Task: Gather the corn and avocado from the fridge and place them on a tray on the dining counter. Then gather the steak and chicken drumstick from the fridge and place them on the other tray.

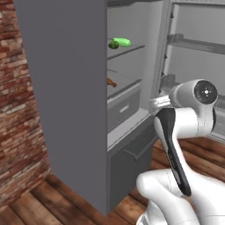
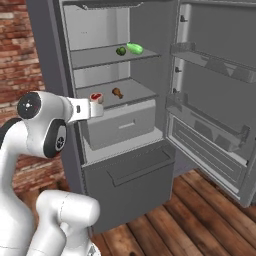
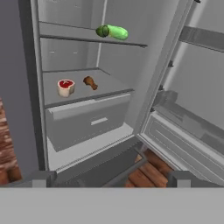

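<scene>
Here the fridge (image 2: 150, 165) stands open, its door (image 2: 215, 110) swung out to the right with bare racks on its inner face. On the upper shelf (image 2: 100, 56) lie the corn (image 2: 134, 48), a bright green husk, and the dark green avocado (image 2: 121, 51), touching or just beside each other near the shelf's front right. On the shelf below (image 2: 127, 95) sit the steak (image 2: 96, 97), red with a pale rim, and the brown drumstick (image 2: 117, 92), near each other but apart, the steak to the left. In the hand view the same four show: corn (image 3: 117, 32) and avocado (image 3: 102, 31) above, steak (image 3: 65, 87) and drumstick (image 3: 90, 82) beneath, over a grey drawer (image 3: 87, 120). The gripper (image 3: 109, 179) has its fingers (image 3: 41, 178) spread wide at the bottom of that view, holding nothing, and points into the fridge from outside, well short of the shelves. From the left base view the corn (image 1: 121, 42) and avocado (image 1: 114, 44) peek past the fridge's grey side wall (image 1: 66, 96), with the drumstick (image 1: 111, 82) lower down. Brick wall (image 1: 17, 110) stands to the left, wood floor (image 2: 200, 220) below.
</scene>
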Controlling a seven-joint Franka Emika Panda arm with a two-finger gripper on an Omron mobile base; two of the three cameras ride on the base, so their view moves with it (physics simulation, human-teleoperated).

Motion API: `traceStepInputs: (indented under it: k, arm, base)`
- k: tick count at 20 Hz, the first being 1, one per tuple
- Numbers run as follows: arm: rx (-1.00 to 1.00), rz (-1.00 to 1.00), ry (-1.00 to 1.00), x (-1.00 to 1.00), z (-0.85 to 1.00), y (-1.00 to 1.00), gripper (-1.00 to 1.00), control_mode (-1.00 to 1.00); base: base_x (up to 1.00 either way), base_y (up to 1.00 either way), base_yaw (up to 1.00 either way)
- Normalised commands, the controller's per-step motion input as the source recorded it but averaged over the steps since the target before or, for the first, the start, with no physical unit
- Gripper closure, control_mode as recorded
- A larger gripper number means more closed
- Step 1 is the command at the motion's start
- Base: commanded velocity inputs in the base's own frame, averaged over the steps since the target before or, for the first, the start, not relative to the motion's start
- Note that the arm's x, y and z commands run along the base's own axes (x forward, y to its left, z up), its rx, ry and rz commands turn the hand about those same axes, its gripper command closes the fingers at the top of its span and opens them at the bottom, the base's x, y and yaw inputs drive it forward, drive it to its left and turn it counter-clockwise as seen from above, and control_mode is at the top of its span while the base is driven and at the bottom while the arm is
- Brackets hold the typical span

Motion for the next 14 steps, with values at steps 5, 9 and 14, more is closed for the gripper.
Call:
traceStepInputs:
  k: [5, 9, 14]
  arm:
    - [0.0, 0.0, 0.0, 0.0, 0.0, 0.0, -1.0, 1.0]
    - [0.0, 0.0, 0.0, 0.0, 0.0, 0.0, -1.0, 1.0]
    - [0.0, 0.0, 0.0, 0.0, 0.0, 0.0, -1.0, 1.0]
  base:
    - [0.2, -0.5, 0.23]
    - [0.18, -0.55, 0.27]
    - [0.24, -0.48, 0.26]
